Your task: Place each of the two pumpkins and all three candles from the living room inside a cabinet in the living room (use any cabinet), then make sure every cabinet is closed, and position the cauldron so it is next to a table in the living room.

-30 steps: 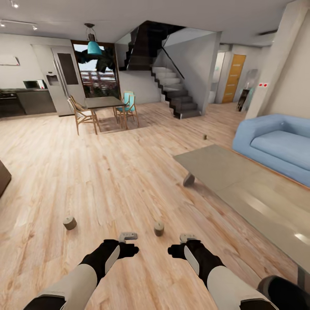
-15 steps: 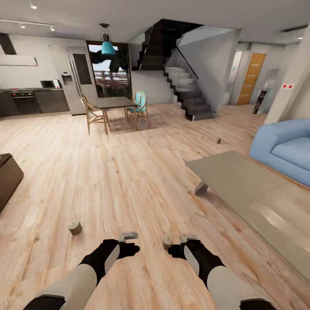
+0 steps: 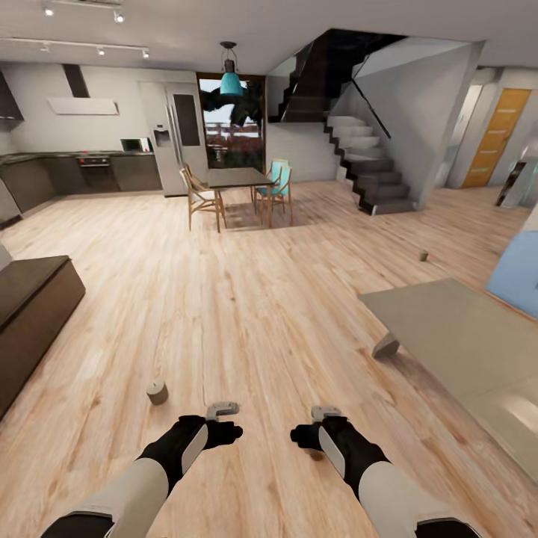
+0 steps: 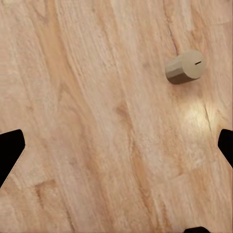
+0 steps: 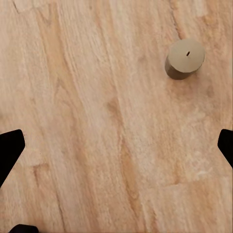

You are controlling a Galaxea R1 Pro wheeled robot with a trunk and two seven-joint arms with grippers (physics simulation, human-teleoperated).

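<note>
Head view has both arms held low over the wood floor (image 3: 224, 314). Left gripper (image 4: 116, 145) and right gripper (image 5: 116, 145) both have fingers spread wide, nothing held. One candle (image 3: 156, 391) stands on the floor just ahead-left of the left gripper; dark cabinet (image 3: 30, 314) sits at far left.

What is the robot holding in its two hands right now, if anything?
Nothing. Both sets of jaws stand wide open over bare floor; a candle stands untouched below the left one, another candle below the right.

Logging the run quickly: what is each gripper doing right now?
Left gripper: open, empty, over the wooden floor.
Right gripper: open, empty, above a stubby tan candle.
</note>
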